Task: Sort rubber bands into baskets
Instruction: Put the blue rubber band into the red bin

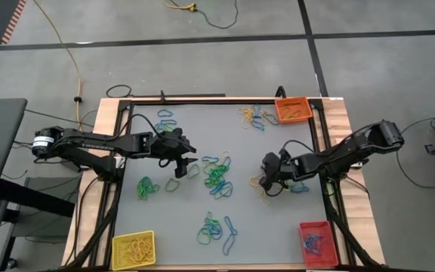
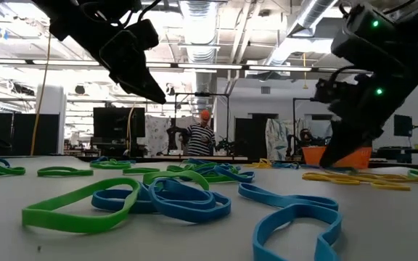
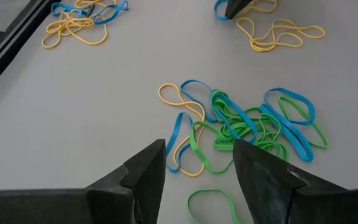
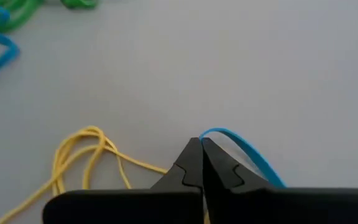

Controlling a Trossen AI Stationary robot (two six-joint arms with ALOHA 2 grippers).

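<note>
High view: rubber bands (image 1: 216,175) strewn mid-desk (image 1: 202,143); left pincer (image 1: 181,168) released above them; right pincer (image 1: 266,183) down by yellow loops.
Left wrist view: fingers (image 3: 143,174) parted.
Right wrist view: clenched on blue band (image 4: 244,151).

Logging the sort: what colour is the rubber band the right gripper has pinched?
Blue. The right gripper is shut on a blue rubber band, clearest in the right wrist view.

Bright overhead light, soft shadows, sharp
</note>
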